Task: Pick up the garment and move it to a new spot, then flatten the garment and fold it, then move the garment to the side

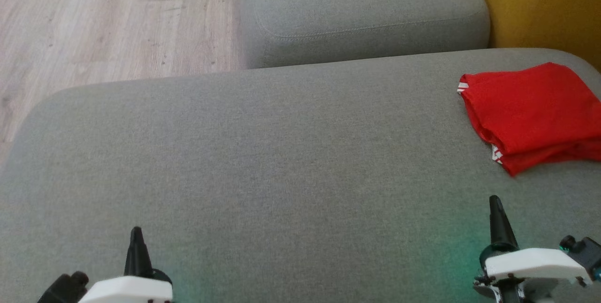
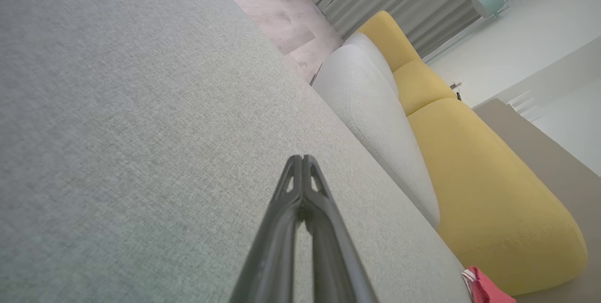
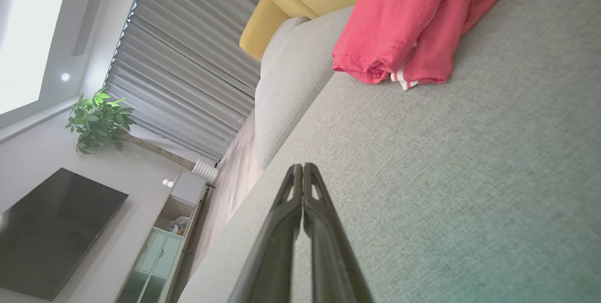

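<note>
The garment [image 1: 530, 115] is red with white trim, folded into a neat stack at the far right of the grey cushion [image 1: 263, 152]. It also lies at the top of the right wrist view [image 3: 404, 16], and a corner of it peeks in low in the left wrist view [image 2: 483, 289]. My left gripper [image 1: 136, 235] hovers over the cushion's near left, shut and empty, its tips pressed together [image 2: 302, 158]. Near the lower right, my right gripper [image 1: 494, 202] is shut with nothing in it [image 3: 303, 167], a short way in front of the garment.
A second grey cushion [image 1: 366, 11] sits behind the first. A yellow sofa part [image 1: 544, 2] stands at the back right. Wooden floor [image 1: 94, 21] lies beyond the cushion's far left edge. A TV [image 3: 51, 232], cabinet [image 3: 159, 251] and plant [image 3: 96, 117] stand farther off.
</note>
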Controlling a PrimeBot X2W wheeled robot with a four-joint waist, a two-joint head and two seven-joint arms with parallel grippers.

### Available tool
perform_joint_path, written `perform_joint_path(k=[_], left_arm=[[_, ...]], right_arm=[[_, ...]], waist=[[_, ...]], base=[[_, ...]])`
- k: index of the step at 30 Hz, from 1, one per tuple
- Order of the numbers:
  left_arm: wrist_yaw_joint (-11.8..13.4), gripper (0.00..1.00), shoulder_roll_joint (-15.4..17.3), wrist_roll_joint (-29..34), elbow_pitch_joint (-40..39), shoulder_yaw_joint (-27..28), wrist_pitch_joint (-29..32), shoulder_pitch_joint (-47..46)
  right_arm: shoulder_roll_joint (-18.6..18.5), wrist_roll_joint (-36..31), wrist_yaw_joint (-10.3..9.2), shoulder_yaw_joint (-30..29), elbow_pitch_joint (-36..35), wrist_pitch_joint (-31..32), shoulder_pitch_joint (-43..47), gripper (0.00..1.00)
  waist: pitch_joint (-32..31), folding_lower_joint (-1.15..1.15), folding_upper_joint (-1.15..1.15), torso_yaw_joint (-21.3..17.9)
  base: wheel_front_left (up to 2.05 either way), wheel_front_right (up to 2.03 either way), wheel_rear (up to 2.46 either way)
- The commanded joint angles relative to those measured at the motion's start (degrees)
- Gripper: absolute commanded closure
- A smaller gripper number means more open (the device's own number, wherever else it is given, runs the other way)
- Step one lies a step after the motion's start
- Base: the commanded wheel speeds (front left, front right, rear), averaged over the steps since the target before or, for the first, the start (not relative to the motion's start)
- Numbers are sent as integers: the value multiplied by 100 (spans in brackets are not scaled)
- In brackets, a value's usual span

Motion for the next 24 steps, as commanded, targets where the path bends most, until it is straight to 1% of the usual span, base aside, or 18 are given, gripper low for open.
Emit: perform_joint_path(k=[1, 24], left_arm=[[-73, 100, 58, -177, -164, 185, 30, -333], [-341, 100, 52, -1767, -110, 485, 419, -640]], right_arm=[[-113, 182, -2, 22, -230, 38, -371, 100], [-118, 1744, -3, -243, -312, 419, -585, 100]], waist=[[7, 0, 0, 0], [127, -1, 0, -12]], base=[[0, 0, 0], [0, 0, 0]])
